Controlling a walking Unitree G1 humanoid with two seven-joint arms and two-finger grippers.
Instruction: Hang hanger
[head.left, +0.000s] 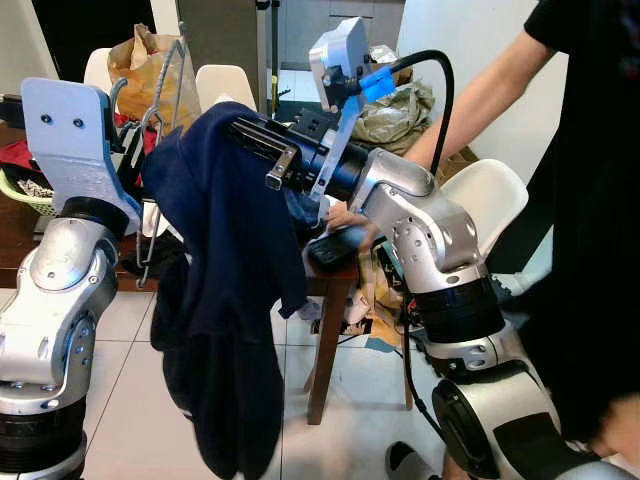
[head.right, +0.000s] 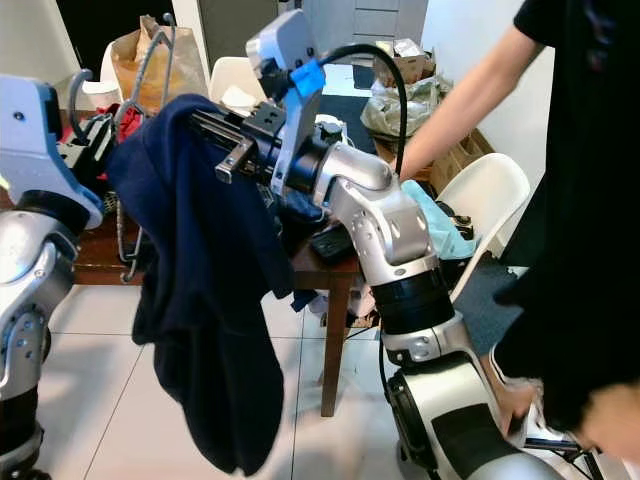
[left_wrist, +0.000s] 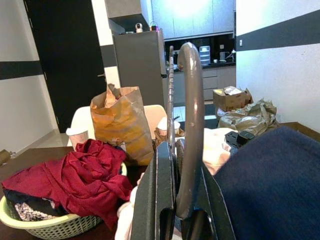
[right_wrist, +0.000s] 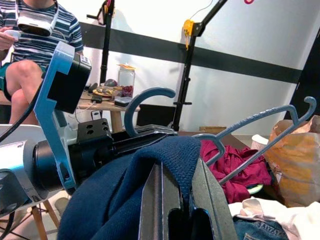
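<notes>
Two arms up, both busy with one bit of laundry, so going left to right:

Left pincer (left_wrist: 182, 200): at about 9 o'clock in the head views, fingers clamped tight on the grey hook of a hanger (left_wrist: 189, 125), which stands up between them.
Hanger: its thin wire frame (head.left: 150, 215) hangs down beside the left arm, right against the garment's left edge.
Basket (left_wrist: 45, 225): pale green, sitting on the tabletop, piled with a red cloth (left_wrist: 80, 175).
Paper bag (head.left: 145, 65): brown, crumpled, at 11 o'clock behind the left arm.
Navy garment (head.left: 225, 290): left of centre, draped over the right arm's fingers and hanging down towards the tiled floor (head.left: 120, 400).
Right pincer (right_wrist: 175, 200): reaching in from 3 o'clock, fingers nearly together with a fold of the navy fabric pinched between them.
Tabletop (head.left: 330, 275): dark wood, its corner just behind the garment, with a black remote-looking thing (head.left: 335, 245) on it.
Person (head.left: 590, 200): in black at 3 o'clock, arm (head.left: 480, 95) stretched in behind the right arm's elbow.
</notes>
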